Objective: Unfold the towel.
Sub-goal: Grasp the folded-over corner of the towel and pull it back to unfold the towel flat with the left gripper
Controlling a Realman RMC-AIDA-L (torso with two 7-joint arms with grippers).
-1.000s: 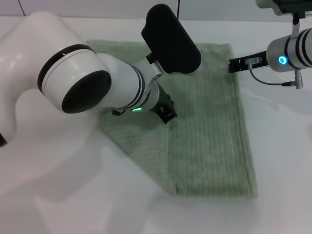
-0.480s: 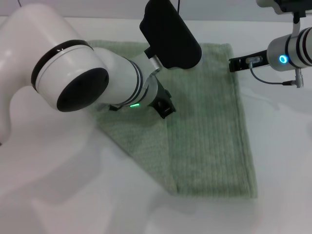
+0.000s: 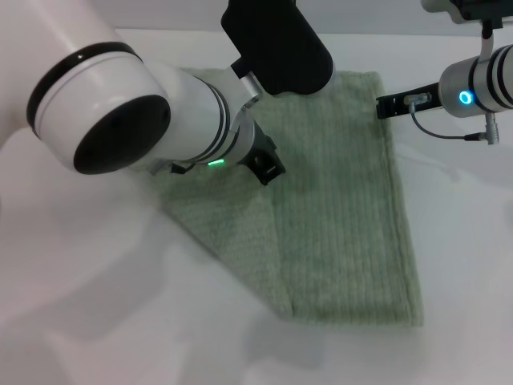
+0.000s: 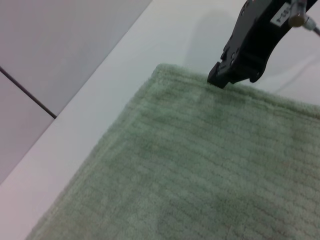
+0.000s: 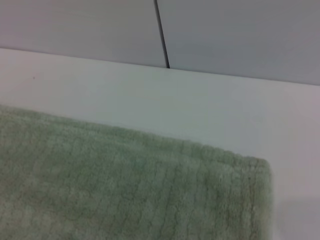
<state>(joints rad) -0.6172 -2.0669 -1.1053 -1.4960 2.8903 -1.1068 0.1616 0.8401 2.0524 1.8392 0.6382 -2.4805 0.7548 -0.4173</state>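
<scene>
The pale green towel [image 3: 345, 224] lies flat on the white table, with its left part folded over as a slanted flap [image 3: 232, 224]. My left gripper [image 3: 264, 164] hangs low over the towel's middle, just beyond that flap, and my own bulky arm hides most of it. The left wrist view shows ribbed towel [image 4: 200, 165] and my right gripper [image 4: 222, 80] meeting the towel's far right corner. In the head view the right gripper [image 3: 385, 105] sits at that same corner. The right wrist view shows only that corner of the towel [image 5: 100, 185].
The white table [image 3: 465, 265] surrounds the towel on every side. A grey panelled wall [image 5: 225, 35] rises just behind the table's far edge. My left arm's large white elbow [image 3: 104, 128] covers the left part of the head view.
My left arm has drawn back toward the far side, carrying its gripper a little farther up the towel. The towel's flap has shifted slightly, and the right arm has not moved.
</scene>
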